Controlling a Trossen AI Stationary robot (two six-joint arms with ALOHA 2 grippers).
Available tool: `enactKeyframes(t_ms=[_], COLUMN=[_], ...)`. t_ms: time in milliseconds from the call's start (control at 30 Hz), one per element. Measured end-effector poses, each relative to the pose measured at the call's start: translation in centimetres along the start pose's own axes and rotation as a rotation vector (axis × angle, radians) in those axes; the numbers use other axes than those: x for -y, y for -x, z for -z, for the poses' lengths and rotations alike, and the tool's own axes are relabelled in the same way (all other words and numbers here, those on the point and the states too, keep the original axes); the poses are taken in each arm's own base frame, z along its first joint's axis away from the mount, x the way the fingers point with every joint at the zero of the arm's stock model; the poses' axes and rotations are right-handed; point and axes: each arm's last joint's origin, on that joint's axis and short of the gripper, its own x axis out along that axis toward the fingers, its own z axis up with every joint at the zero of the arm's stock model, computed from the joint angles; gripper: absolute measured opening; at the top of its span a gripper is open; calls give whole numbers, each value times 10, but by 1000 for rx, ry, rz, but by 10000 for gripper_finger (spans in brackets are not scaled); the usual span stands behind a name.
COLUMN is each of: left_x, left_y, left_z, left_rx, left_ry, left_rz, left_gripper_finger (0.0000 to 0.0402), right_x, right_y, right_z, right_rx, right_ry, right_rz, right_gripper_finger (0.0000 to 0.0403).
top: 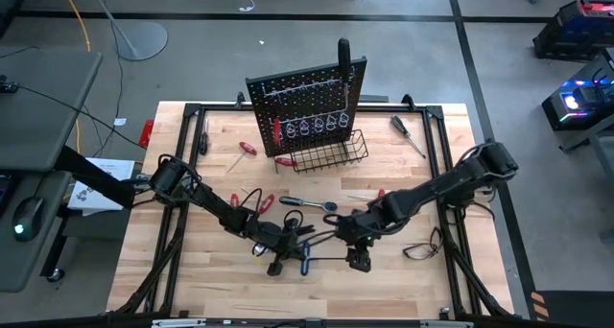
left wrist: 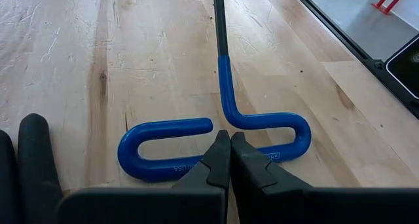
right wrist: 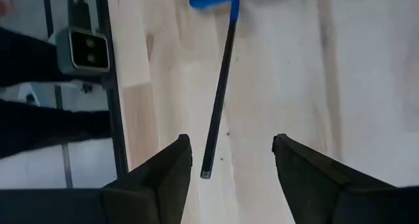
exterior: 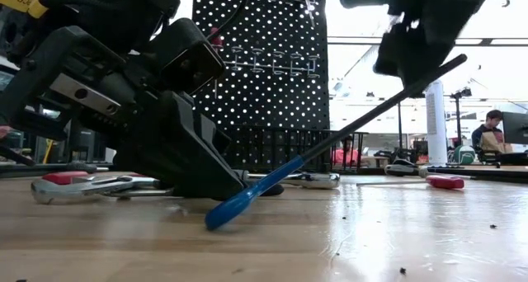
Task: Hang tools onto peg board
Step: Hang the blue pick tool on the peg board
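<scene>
A blue T-shaped hex key lies at the table's near middle. Its blue handle rests on the wood and its dark shaft slants up to the right. My left gripper is shut over the handle. My right gripper is open above the shaft's free end, one finger on each side, apart from it. The black peg board stands upright at the far middle. Other tools lie on the wood before it. My left gripper has its shut fingertips on the middle of the handle's near bar, slanting down from the table's left. The fingertips hide the point of contact, so pinched or only pressed down I cannot tell. The handle's low end stays on the table.
A black wire basket hangs at the board's foot. Red-handled screwdrivers and a silver wrench lie between board and arms, and a black-handled screwdriver lies far right. Red-handled pliers lie behind my left arm. A black frame rims the table.
</scene>
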Motion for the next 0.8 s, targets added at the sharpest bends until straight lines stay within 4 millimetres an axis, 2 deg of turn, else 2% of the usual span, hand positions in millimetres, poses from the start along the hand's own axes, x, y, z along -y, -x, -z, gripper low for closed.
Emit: enactKeyframes(t_ms=[267,467,567,800], left_x=[-2,-4,-4,-6], left_y=[0,0,0,0], left_z=[0,-1,-1,-1], left_rx=[1,1,1,2], left_ry=[4,9,9,12], left_rz=[-3,-3,-4,-7], left_gripper_finger=[0,0,0,0], right_x=[-3,3,6,6], right_y=[-13,-31,-38,-38], right_z=[-7,-5,-5,-6], right_rx=[26,-22,-35,-13], right_ry=[27,5,-10,-4], right_rz=[-61,-28,-12,3], right_gripper_finger=[204,195,174,95])
